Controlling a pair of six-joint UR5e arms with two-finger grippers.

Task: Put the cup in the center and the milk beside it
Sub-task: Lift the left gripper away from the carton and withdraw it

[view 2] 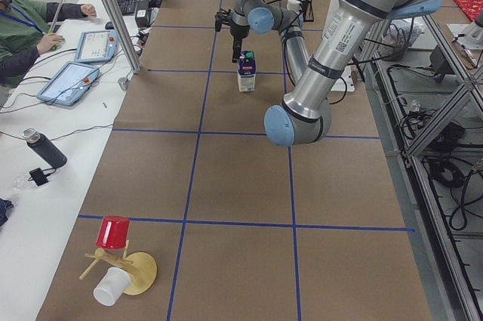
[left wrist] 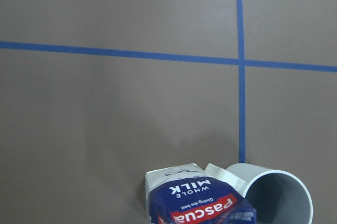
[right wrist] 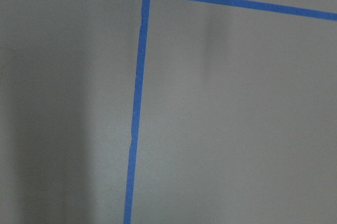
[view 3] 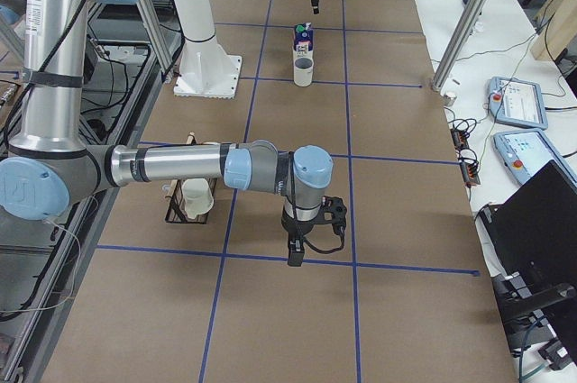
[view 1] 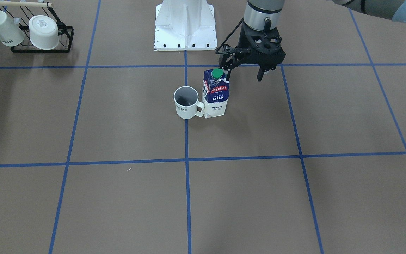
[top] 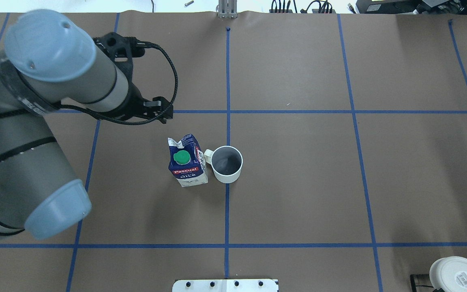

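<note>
The cup (view 1: 185, 102) looked like glazed ceramic, glossy white outside and dull dark grey inside. The milk (view 1: 216, 95) was a smooth printed paperboard carton with a green plastic cap (view 1: 217, 73). The center (view 1: 143, 116) was matt brown and paper-like, crossed by smooth blue tape (view 1: 187, 141). The rack (view 1: 41, 50) was thin black wire with a pale wooden bar (view 1: 16, 4).

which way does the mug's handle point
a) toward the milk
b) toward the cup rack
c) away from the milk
a, the mug stands with its handle turned to the milk right beside it.
</note>
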